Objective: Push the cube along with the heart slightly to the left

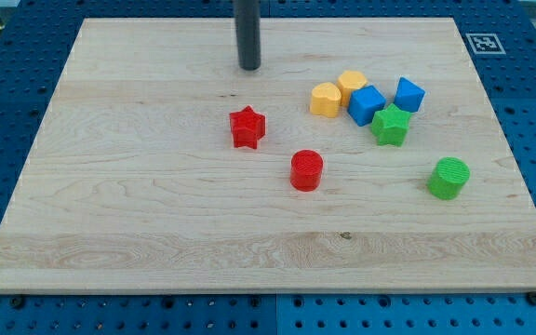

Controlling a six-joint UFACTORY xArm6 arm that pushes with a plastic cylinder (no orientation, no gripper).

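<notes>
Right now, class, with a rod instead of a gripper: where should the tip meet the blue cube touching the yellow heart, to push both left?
No grip is possible, so push. I'd meet the blue cube on its right face, coming from the view's right, since the yellow heart sits against its left. The gap is tight: a second blue block and the green star crowd it. My tip is up-left.

The pale wooden bench [156, 223] carries eight small blocks. A red star [247, 127] and a red cylinder [306, 170] sit near its middle. Toward the view's upper right cluster a yellow heart [325, 99], a yellow block [352, 84], a blue cube, a blue triangular block and a green star [391, 125]. A green cylinder [448, 178] stands apart, lower right.
</notes>
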